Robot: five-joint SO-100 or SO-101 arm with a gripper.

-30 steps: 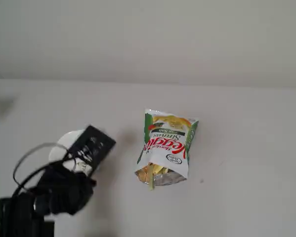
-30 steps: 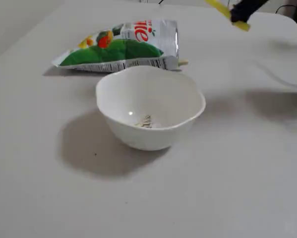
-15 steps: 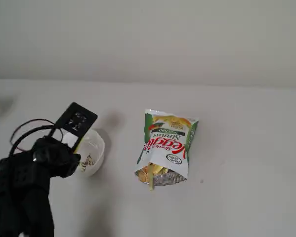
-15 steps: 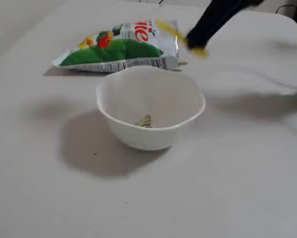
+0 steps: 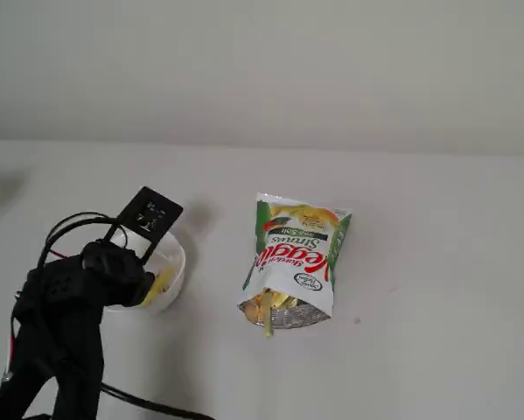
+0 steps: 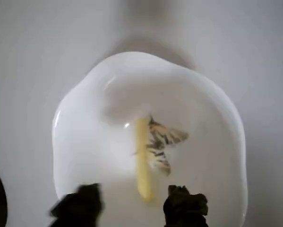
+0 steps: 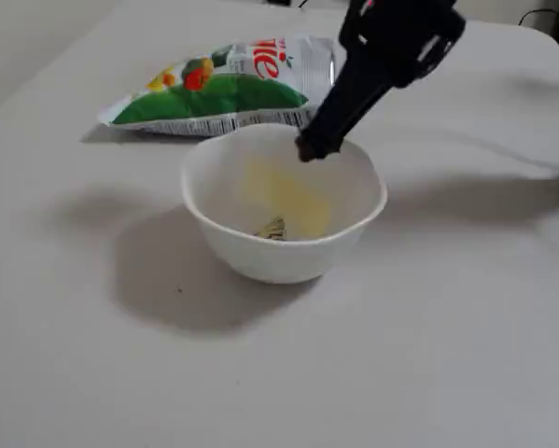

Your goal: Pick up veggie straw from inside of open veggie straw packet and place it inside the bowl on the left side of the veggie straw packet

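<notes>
The white wavy-rimmed bowl (image 6: 212, 118) fills the wrist view, with the pale yellow veggie straw (image 6: 142, 158) lying free on its bottom across the dark-and-yellow butterfly mark. My gripper (image 6: 132, 202) hangs open just above; its two dark fingertips (image 6: 184, 204) stand apart on either side of the straw's near end. In a fixed view the gripper (image 7: 309, 149) tips into the bowl (image 7: 260, 257) over a blurred yellow straw (image 7: 288, 201). The veggie straw packet (image 5: 296, 254) lies to the right of the bowl (image 5: 176, 254) in a fixed view, and behind it in the other (image 7: 223, 93).
More yellow-orange straws (image 5: 268, 311) poke out of the packet's open silvery mouth. The black arm (image 5: 65, 306) with its looping cables stands at the lower left of a fixed view. The table (image 7: 428, 355) is plain white.
The arm swung over the bowl and dipped its gripper into it. The straw, held in the jaws a second ago, has dropped out and now sits in the bowl.
</notes>
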